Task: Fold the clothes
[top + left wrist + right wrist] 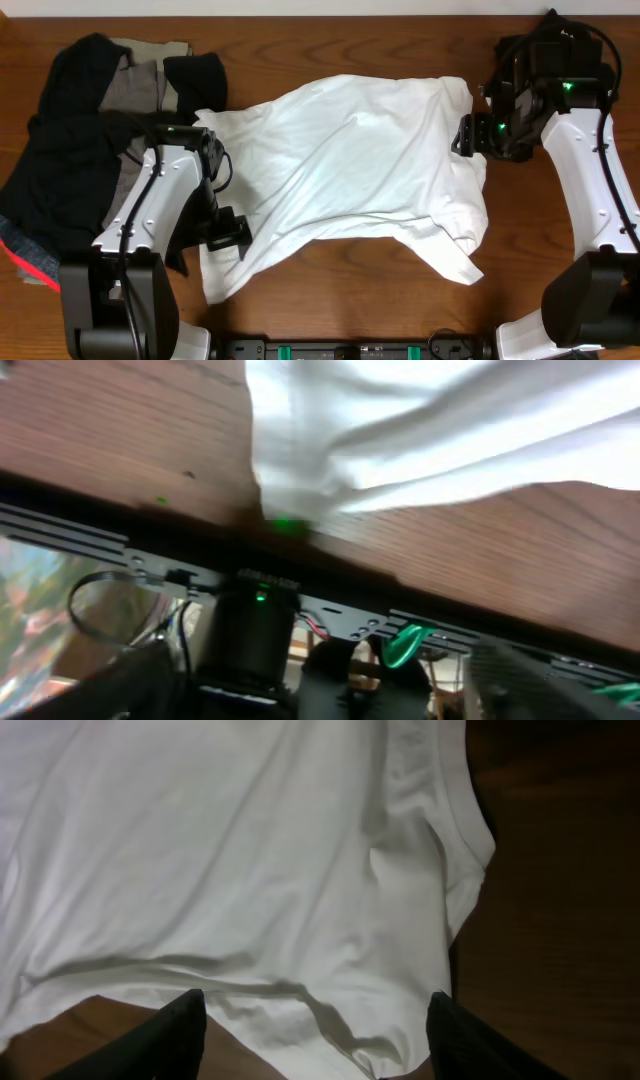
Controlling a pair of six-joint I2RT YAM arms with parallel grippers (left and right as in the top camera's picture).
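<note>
A white T-shirt (pixel 350 160) lies spread and wrinkled across the middle of the wooden table. My left gripper (pixel 228 235) is at the shirt's lower-left edge. In the left wrist view its fingers (pixel 330 695) are blurred but apart with nothing between them, and the shirt's hem (pixel 400 430) lies beyond them near the table's front edge. My right gripper (pixel 466 136) is at the shirt's upper-right corner. In the right wrist view its fingers (pixel 315 1025) are partly open well above the white cloth (pixel 220 860), holding nothing.
A pile of dark and grey clothes (pixel 70 150) lies at the table's left side, beside the left arm. Bare wood (pixel 330 290) shows in front of the shirt. A black rail (pixel 100 535) runs along the front edge.
</note>
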